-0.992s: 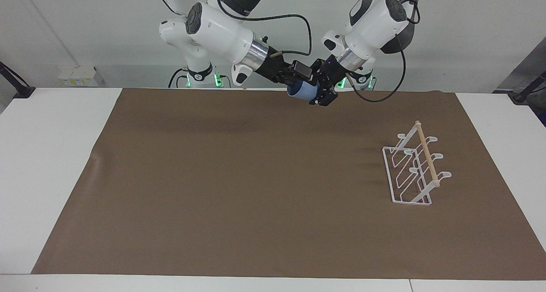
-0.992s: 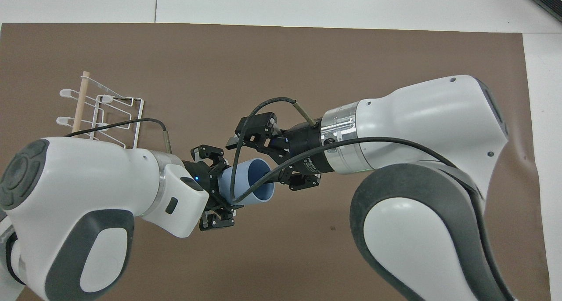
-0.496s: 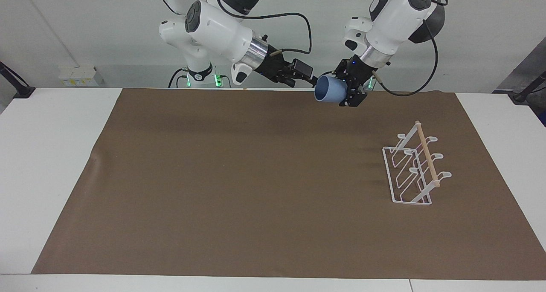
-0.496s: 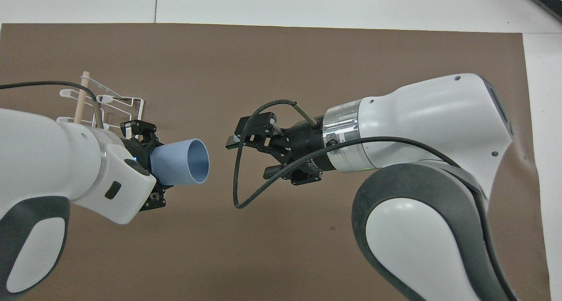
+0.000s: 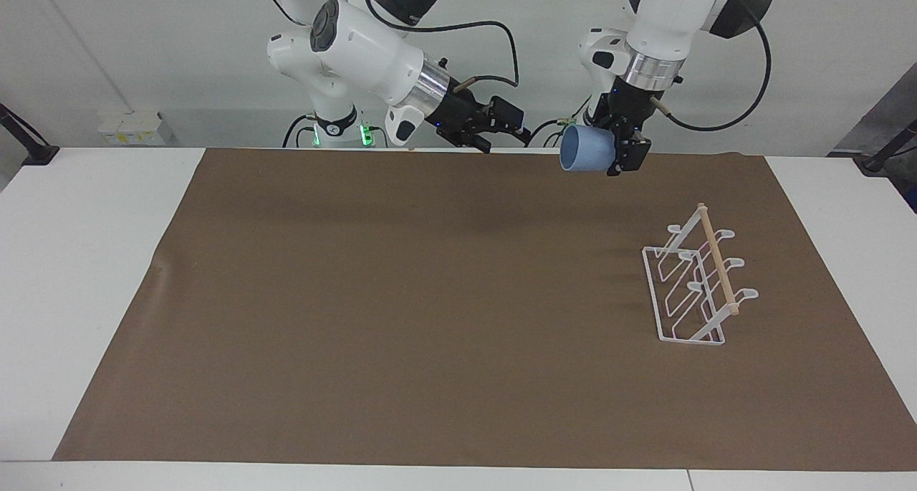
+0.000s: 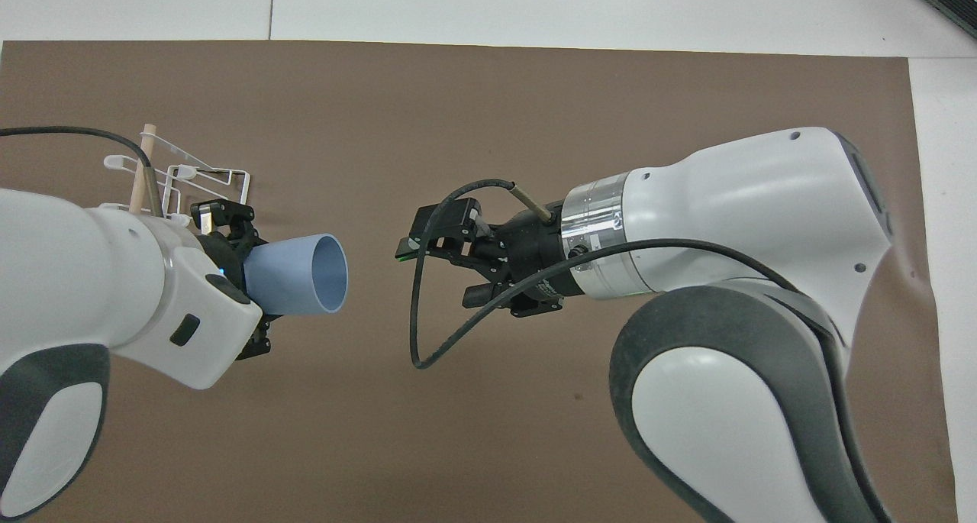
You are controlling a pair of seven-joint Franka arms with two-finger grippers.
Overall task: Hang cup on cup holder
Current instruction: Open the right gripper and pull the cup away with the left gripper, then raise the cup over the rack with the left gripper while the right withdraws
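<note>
Light-blue cup (image 5: 582, 150): plastic, pinched at its narrow base by the left gripper (image 5: 622, 149), lying on its side in the air, open mouth turned toward the right gripper; upper centre-right of the facing view, centre-left of the overhead view (image 6: 294, 276).
Left gripper: fingers pressed onto the cup's base end, raised over the brown mat; in the overhead view (image 6: 243, 279) it sits at mid-left, partly covering the cup holder.
Right gripper (image 5: 501, 127): fingers spread with nothing between them, raised in the upper centre of the facing view, clearly apart from the cup's mouth; in the overhead view (image 6: 450, 272) it is at the frame's centre, pointing at the cup.
Cup holder (image 5: 698, 284): white wire rack with a pale wooden dowel along its top, standing on the mat at the right of the facing view, toward the left arm's end of the table, well apart from the cup; upper left of the overhead view (image 6: 183, 183).
Mat (image 5: 401, 319): brown paper sheet covering most of the table, a slight wrinkle at its edge in the left of the facing view.
Table (image 5: 79, 261): white, showing around the mat.
Room: pale plain wall (image 5: 143, 46) across the top of the facing view, a small white box (image 5: 130, 127) at its foot in the upper left.
</note>
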